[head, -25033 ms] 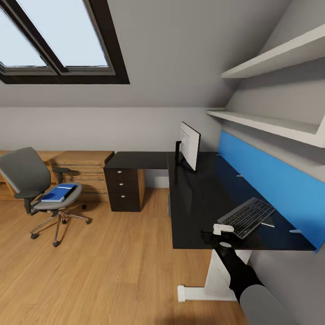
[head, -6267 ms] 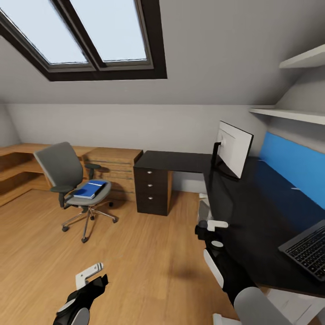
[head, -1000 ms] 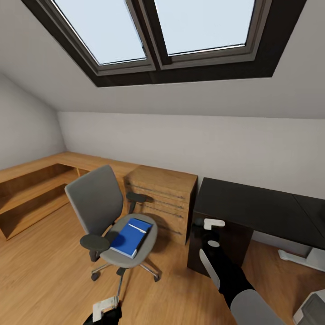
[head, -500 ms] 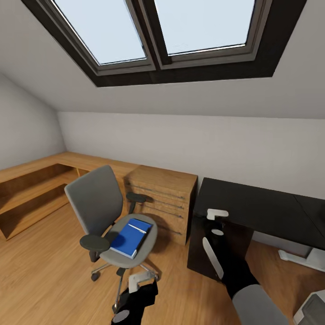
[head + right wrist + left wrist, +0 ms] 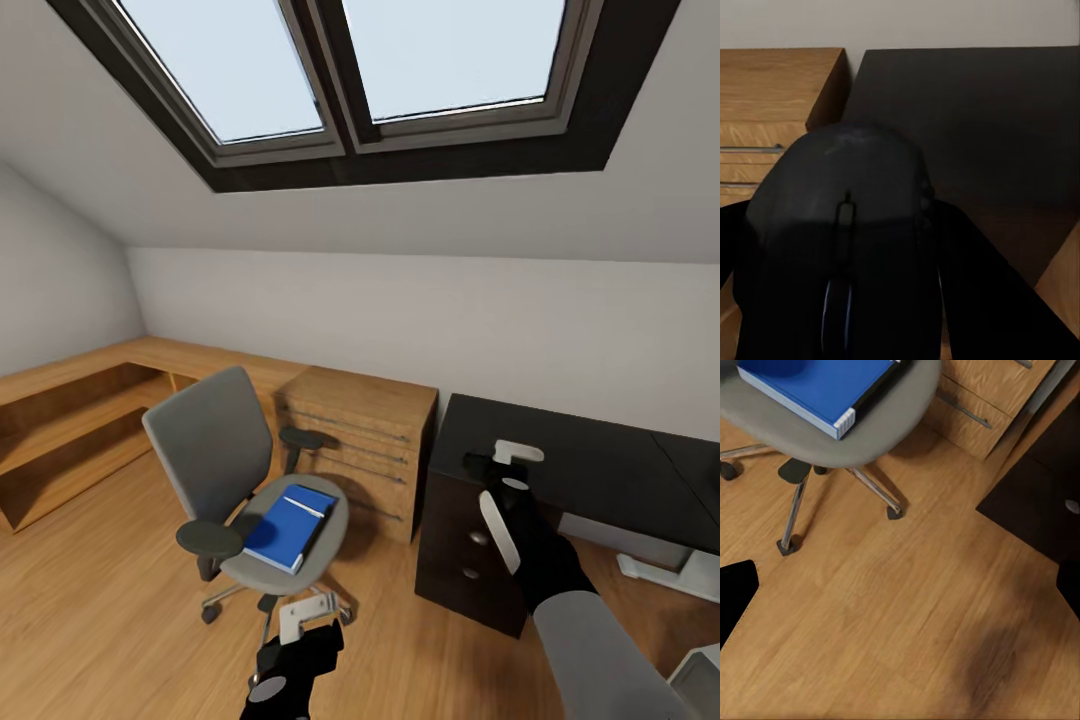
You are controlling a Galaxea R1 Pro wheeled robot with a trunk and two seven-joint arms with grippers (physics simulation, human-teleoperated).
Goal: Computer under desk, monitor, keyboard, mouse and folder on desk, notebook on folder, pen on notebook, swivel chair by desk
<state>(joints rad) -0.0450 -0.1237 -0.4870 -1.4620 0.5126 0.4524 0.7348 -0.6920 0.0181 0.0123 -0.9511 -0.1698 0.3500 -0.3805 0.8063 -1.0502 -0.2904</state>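
Blue folder [image 5: 290, 527], white edges, grey swivel chair [image 5: 235, 470]

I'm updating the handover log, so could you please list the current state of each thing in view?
Mouse: held in the right claw, above the desk.
Folder: lying flat on the swivel chair seat.
Desk drawers: closed.
Left claw: empty, near the chair.

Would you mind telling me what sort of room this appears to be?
Likely an attic study or bedroom workspace: skylight windows in a sloped ceiling, a swivel chair, and a black desk.
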